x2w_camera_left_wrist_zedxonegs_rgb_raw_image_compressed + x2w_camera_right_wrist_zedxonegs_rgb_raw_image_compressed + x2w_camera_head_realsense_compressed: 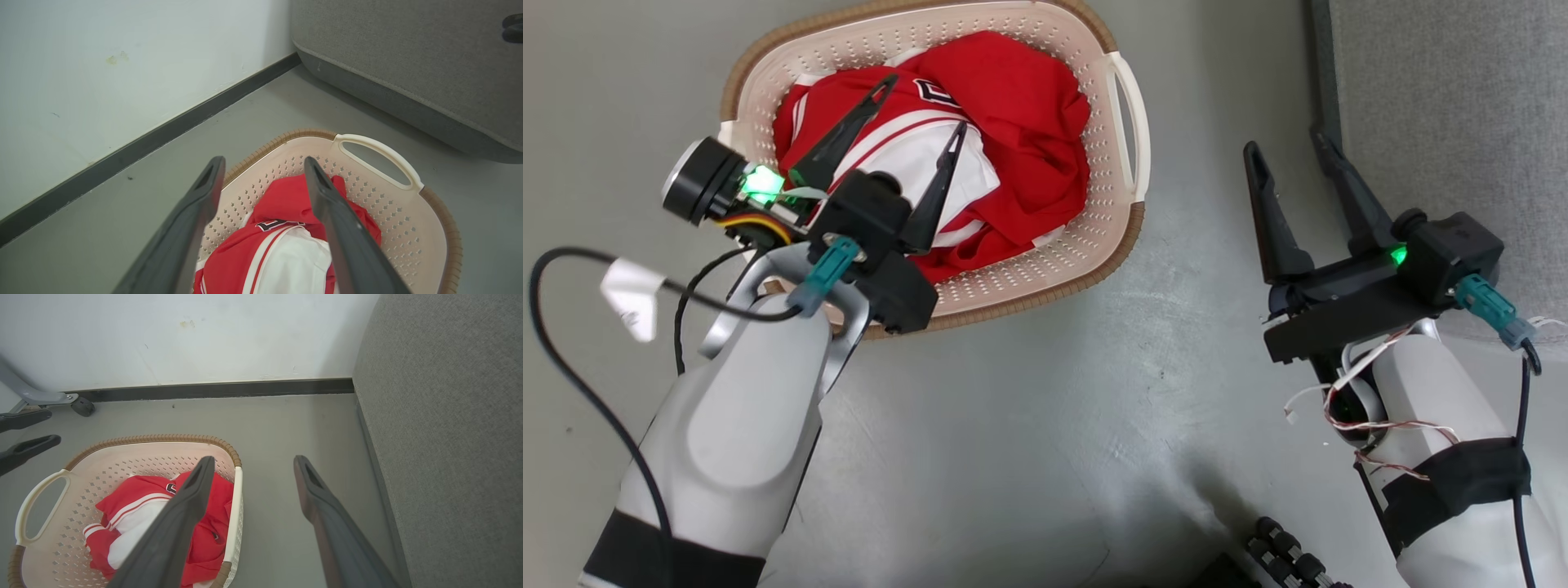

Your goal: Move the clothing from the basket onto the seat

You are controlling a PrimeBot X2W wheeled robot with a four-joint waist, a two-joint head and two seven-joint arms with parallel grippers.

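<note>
We're hovering the left claw (pixel 927 103) over the basket (pixel 1045 273), fingers spread wide, nothing between them. The right claw (pixel 1285 143) is also standing apart and empty, above the floor (pixel 1054 392) between basket and seat (pixel 1445 98). In the head view the basket is sitting at 11 o'clock and the seat at 2 o'clock. All the clothing (pixel 1021 122) is lying bunched in the basket, red folds with a white panel under the left fingers; nothing is on the seat yet.

Risks as we're reading them:
- The fabric is soft and layered, so a shallow pinch is likely grabbing one fold and slipping off on the lift.
- Going too deep, we're risking the fingertips catching the holes in the basket wall and dragging the light basket along.
- The garments look tangled, so one could be trailing and dropping on the floor on the way toward 2 o'clock.
</note>
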